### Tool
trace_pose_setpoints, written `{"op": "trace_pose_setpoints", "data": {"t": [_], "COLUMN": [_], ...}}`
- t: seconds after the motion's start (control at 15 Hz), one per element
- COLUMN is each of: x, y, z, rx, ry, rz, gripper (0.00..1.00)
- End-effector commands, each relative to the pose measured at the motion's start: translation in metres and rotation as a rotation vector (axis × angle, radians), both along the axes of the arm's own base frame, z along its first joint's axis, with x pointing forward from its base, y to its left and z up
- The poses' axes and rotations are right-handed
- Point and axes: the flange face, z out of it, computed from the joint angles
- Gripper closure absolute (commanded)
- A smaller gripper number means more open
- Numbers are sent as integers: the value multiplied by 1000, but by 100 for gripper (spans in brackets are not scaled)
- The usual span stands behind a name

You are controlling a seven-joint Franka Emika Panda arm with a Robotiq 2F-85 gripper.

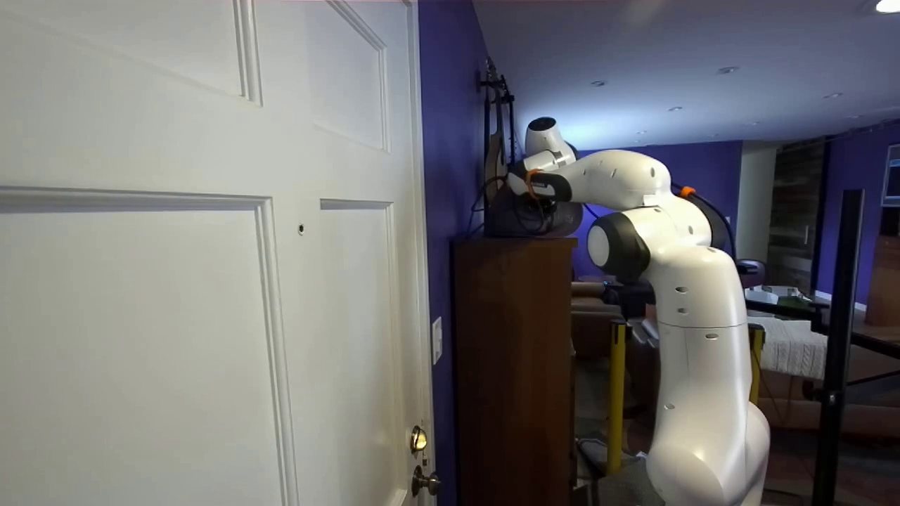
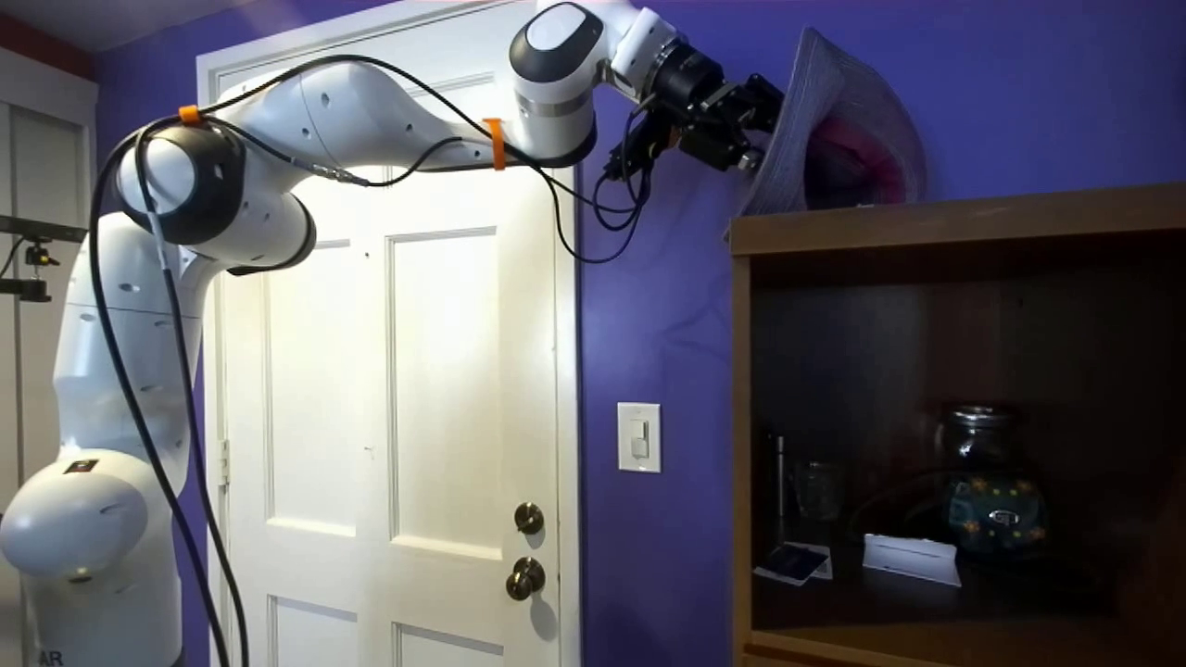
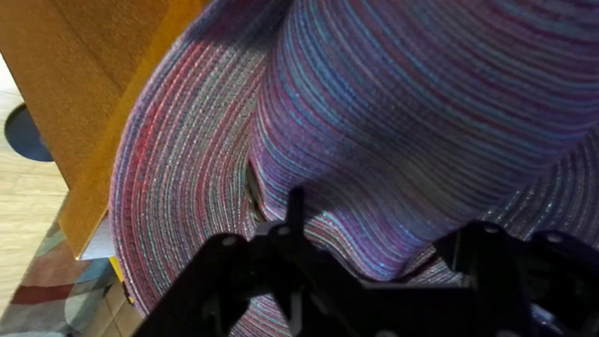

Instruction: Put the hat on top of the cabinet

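In an exterior view: cabinet (image 2: 964, 228), upper compartment (image 2: 862, 361) facing the near side. Contents: thin upright rod (image 2: 780, 477) at left; clear glass (image 2: 821, 491) beside it, faint in shadow; flat dark cards (image 2: 794, 562) nearer the front; white folded card (image 2: 913, 560) right of those; jar (image 2: 988, 456) with shiny lid at right, farther back, floral pattern on its lower part. Far wall mostly lost in dark; cabinet cut off at right and below. Hat (image 2: 841, 109) on the cabinet's top at its left end, brim tilted steeply up, pink inside partly visible. Gripper (image 2: 762, 130) right at the hat's left side; fingers (image 2: 766, 104) wide apart.

Wrist view: striped hat fills most of it, cut off at top and right. Fingers spread, with a fold of hat fabric in the gap; contact too dark to judge. Cabinet wood at left; beyond, pale floor (image 3: 32, 206) with a dark round object (image 3: 28, 135), unidentified.

In an exterior view: white door (image 1: 190, 337) near, left; arm (image 1: 703, 351) at right, reaching over the cabinet. Gripper masked by the arm's wrist. Hat only a dark mass atop the cabinet, outline hard to make out.
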Motion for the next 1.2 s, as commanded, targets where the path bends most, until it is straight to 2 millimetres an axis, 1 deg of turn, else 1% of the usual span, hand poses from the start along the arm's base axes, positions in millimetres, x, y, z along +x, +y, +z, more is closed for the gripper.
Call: {"op": "trace_pose_setpoints", "data": {"t": [0.0,0.07,0.33,0.53,0.67,0.87,1.13], "x": [6,6,9,9,6,8,5], "y": [-8,-10,-16,-14,-9,-7,-8], "z": [5,6,4,8,22,43,60], "rx": [38,51,123,172,157,53,3], "ry": [-51,-71,-145,-195,-243,-308,-398], "rz": [-70,-80,-82,-59,-3,79,115], "gripper": [2,0,0,0,0,0,0]}}
